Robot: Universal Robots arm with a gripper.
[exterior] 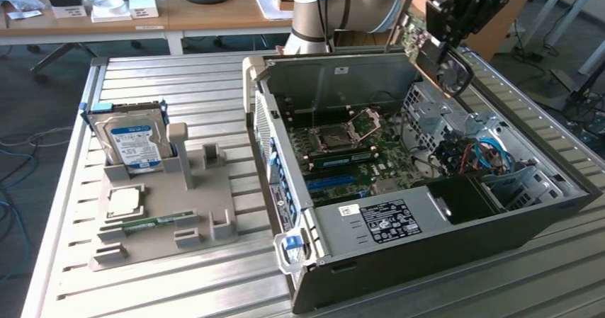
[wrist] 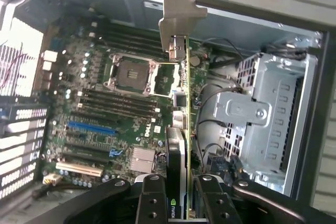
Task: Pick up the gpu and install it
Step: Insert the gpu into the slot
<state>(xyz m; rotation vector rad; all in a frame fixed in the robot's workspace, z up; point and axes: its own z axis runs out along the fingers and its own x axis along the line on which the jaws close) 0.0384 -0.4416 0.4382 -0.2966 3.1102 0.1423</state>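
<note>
**Pincer clamped on the gpu above the open case**

The pincer is closed on the gpu. One black finger presses each face of the card, and the jaws stand only as far apart as the card with its cooler is thick. In the wrist view the gpu is edge-on, a thin green line with its silver bracket at the end far from the fingers. In the exterior view the card hangs under the pincer at the far corner of the computer case, on the exterior view's right.

The card's faces can hardly be read from the wrist, and its gripped end runs out of the picture between the fingers. The arm is cut off by the exterior view's upper edge.

The case lies open on its side. Below the card are the motherboard, the bare processor socket and a blue slot. The card is apart from the board. The drive cage stands close beside it, with loose cables nearby.

On the table, well apart at the exterior view's left, a grey fixture holds an upright hard drive and a flat memory stick.
</note>
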